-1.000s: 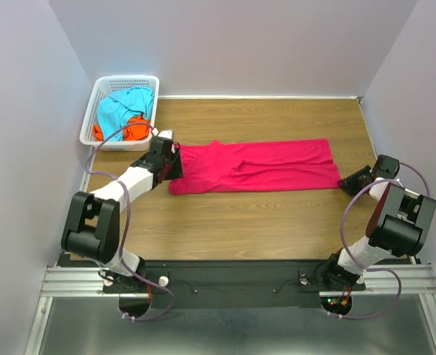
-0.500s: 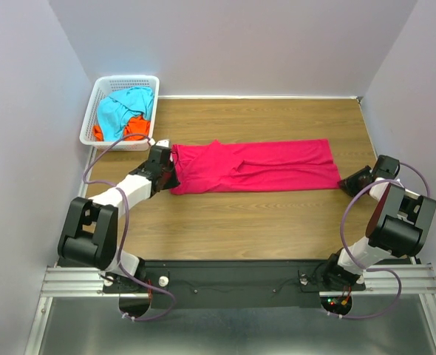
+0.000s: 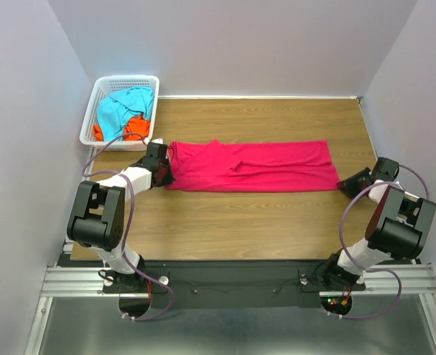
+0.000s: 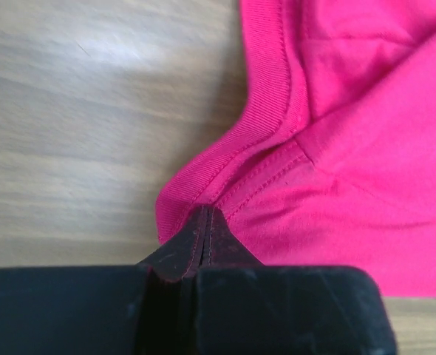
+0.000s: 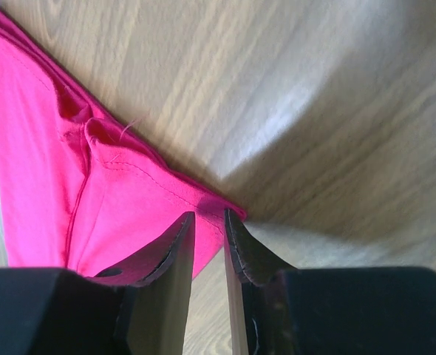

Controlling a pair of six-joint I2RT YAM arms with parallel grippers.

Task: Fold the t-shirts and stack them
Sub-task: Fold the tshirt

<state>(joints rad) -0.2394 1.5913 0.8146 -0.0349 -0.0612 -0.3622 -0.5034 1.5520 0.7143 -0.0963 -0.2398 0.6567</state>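
The crimson-pink t-shirt [image 3: 251,166] lies stretched across the middle of the counter [image 3: 277,222]. The left tool [image 4: 205,220] pinches its collar edge tight. The right tool [image 5: 209,220] sits barely parted at the right corner, grip unclear. This is likely the flattening step; next, fold one end over.

Seen from above, a wood-grain tabletop [image 3: 277,222] fills the middle of the view. A crimson-pink shirt [image 3: 255,166] lies flat across it, stretched long from left to right, with a few soft creases near its centre and its ribbed collar edge resting on bare wood at the left end. A white lattice basket [image 3: 129,78] sits at the far left corner, near the shirt but not touching it.
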